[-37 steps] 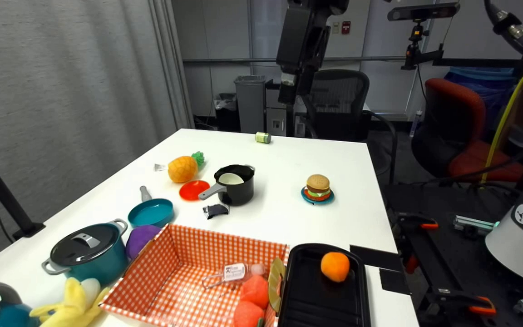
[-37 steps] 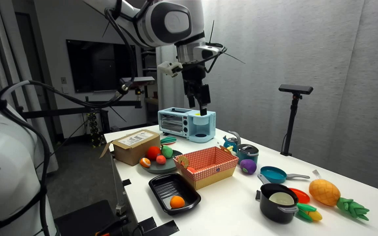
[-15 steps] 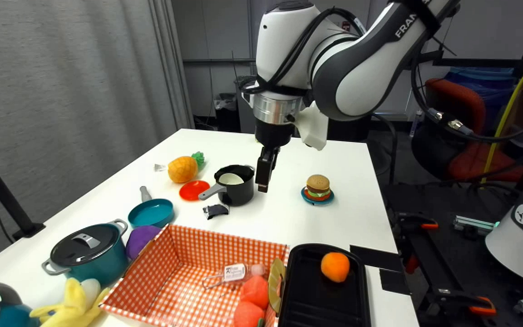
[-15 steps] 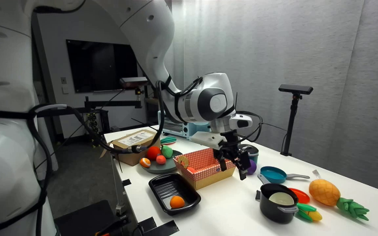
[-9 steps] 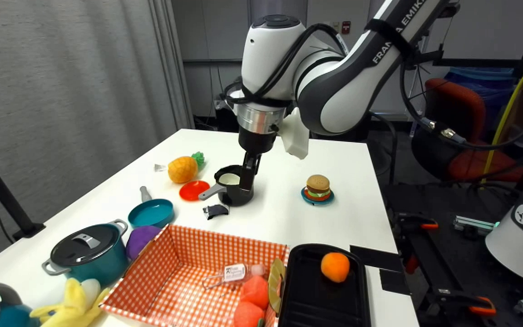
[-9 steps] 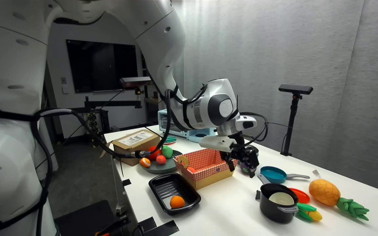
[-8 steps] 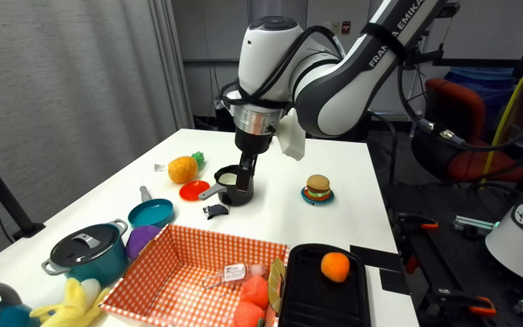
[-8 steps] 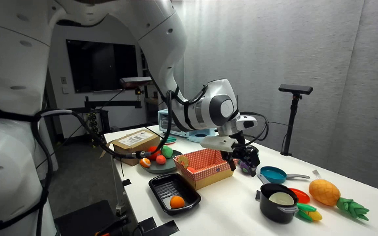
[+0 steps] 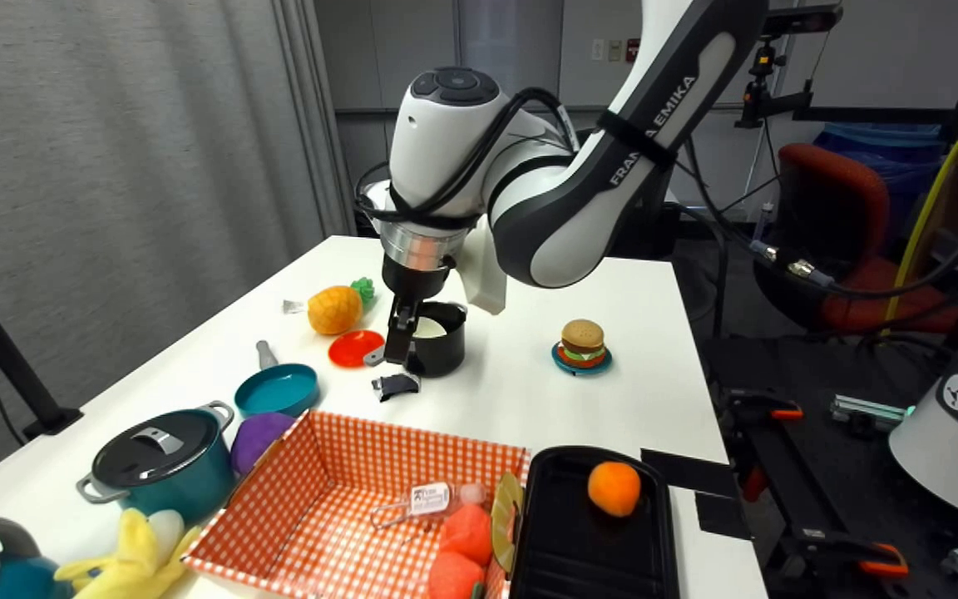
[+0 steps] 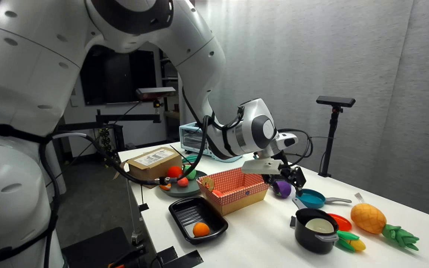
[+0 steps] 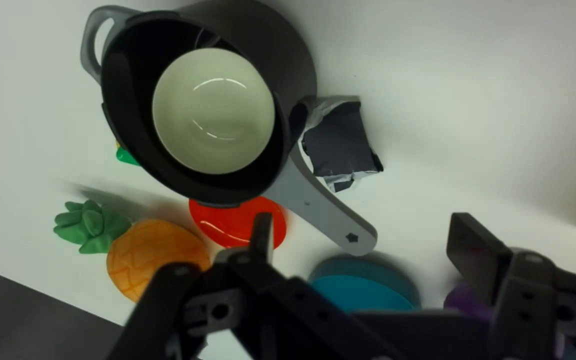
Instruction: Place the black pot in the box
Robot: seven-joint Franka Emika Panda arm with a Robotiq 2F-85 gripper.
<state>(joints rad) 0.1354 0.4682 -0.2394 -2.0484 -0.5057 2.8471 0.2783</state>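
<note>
The black pot (image 9: 443, 353) stands upright on the white table, beyond the box, and shows in both exterior views (image 10: 311, 240). In the wrist view, the pot (image 11: 273, 55) has a pale round bowl shape inside, a long grey handle (image 11: 325, 215) and a small loop handle. My gripper (image 9: 397, 353) is open and empty, tilted over the grey handle, hiding part of it in an exterior view. In the wrist view, the handle's end lies between the spread fingers (image 11: 362, 230), untouched as far as I see. The red-white checked box (image 9: 417, 441) holds a clear bottle and red fruit.
A black tray (image 9: 595, 549) with an orange stands beside the box. A teal pan (image 9: 277, 389), a purple eggplant (image 9: 259, 441) and a lidded teal pot (image 9: 171, 466) line the far side. A red plate (image 9: 354, 348), a pineapple and a black wrapper (image 9: 396, 385) surround the pot.
My gripper has come down from high above the table and then moved across the pot to its grey handle, staying open. The pot and the box have not moved.
</note>
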